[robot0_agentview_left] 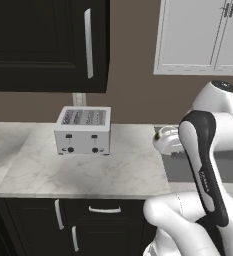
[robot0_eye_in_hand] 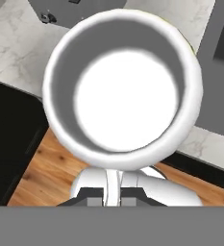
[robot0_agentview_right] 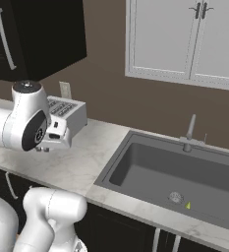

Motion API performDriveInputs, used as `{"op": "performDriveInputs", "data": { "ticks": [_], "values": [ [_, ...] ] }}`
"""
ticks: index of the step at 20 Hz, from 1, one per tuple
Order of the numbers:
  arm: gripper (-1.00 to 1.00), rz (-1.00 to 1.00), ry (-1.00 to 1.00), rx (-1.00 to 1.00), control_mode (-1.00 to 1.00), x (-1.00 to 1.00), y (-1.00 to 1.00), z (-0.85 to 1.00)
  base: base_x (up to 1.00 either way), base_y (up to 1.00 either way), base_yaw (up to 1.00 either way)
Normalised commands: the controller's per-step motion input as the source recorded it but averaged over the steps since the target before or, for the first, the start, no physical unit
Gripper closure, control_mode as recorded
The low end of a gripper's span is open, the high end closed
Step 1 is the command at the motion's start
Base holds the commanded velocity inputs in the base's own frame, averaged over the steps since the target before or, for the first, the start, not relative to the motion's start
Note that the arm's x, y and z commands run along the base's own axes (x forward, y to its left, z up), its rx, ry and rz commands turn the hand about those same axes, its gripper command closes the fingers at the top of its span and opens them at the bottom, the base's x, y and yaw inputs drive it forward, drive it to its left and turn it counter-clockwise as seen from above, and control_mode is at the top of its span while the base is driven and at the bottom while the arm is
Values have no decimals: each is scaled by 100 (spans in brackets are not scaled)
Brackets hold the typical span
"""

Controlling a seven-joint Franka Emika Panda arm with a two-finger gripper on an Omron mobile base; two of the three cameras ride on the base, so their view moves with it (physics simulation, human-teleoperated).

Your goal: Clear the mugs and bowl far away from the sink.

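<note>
The tool [robot0_eye_in_hand: 112, 190] is gripping the white mug [robot0_eye_in_hand: 123, 89] by its handle, jaws pinched narrow on it, and carrying it in the air over the near bench [robot0_agentview_left: 88, 170] edge, just left of the sink [robot0_agentview_right: 185, 177]. The carrying step is under way; next, I judge, it needs moving further left, toward the toaster [robot0_agentview_left: 83, 130], and setting down.

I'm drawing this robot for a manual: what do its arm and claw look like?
The arm is built of rounded glossy white shells with dark grey to black joint sections; one long black panel bears faint small lettering. A round dark cap tops one joint. No loose cables show. The claw shows small dark fingers beneath a white hand body.
</note>
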Motion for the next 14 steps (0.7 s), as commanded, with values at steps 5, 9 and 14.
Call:
{"op": "performDriveInputs", "data": {
  "ticks": [5, 9, 14],
  "values": [
    [100, 0, 0, -1, -100, 0, -4, 2, 0, 0, 0],
    [100, 0, 0, -2, -100, -1, 0, 1, 0, 0, 0],
    [100, 0, 0, -1, 100, -5, 2, 0, -65, 18, 0]
  ]
}}
